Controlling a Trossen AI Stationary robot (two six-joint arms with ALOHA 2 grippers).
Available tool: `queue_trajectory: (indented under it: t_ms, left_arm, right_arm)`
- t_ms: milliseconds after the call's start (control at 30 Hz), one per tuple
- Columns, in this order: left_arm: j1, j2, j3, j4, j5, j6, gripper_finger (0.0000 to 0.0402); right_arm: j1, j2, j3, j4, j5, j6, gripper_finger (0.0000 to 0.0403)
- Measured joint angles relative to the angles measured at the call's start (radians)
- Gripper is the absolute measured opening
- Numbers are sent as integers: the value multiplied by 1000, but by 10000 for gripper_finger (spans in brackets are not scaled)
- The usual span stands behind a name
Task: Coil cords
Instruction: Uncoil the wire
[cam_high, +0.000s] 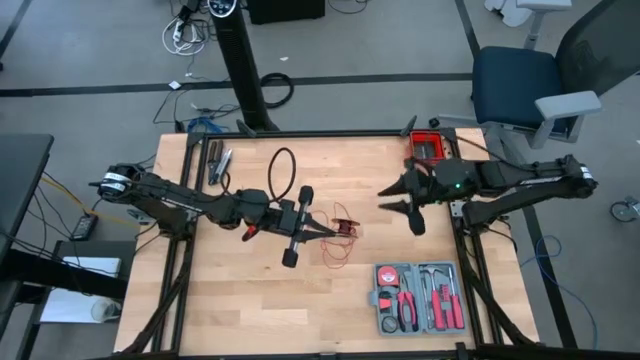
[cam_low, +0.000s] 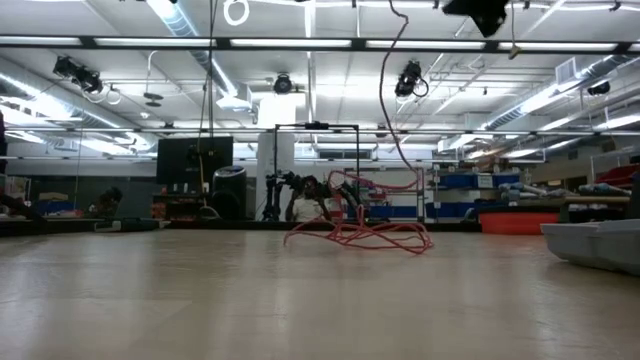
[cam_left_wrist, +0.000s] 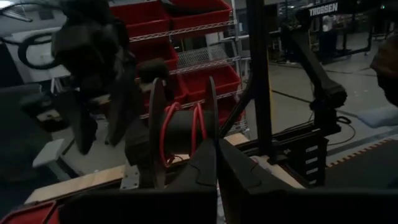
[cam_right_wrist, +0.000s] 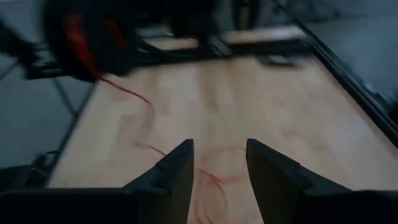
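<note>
One red cord (cam_high: 340, 240) is lying loose mid-table; part is winding round one spool (cam_left_wrist: 180, 127) my closed left gripper (cam_high: 343, 231) is pinching. My right gripper (cam_high: 400, 205) is hovering nearby, fingers spread, empty. Cord's end is blurring out.

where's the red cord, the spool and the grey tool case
red cord (cam_high: 338, 245), high view, loose tangle on the table
spool (cam_left_wrist: 180, 134), left wrist view, red-wound core
grey tool case (cam_high: 384, 299), high view, bottom rim

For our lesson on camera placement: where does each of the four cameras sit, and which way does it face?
High: overhead, facing down; both arms, thin red cord.
Low: at tabletop height, facing across; red cord pile, no claws.
Left wrist: behind shut left claw, facing small black spool.
Right wrist: behind open right claw, facing the table.
Shared: all show the cord.
</note>
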Motion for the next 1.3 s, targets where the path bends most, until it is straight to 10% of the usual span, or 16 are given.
queue_trajectory:
  t_ms: [500, 1300]
  left_arm:
    - [-9, 0, 0, 52, 41, 19, 3]
    - [-8, 0, 0, 107, -1, 93, 3]
  right_arm:
    - [56, 272, 0, 248, -121, -203, 139]
    - [59, 349, 0, 326, -278, -143, 132]
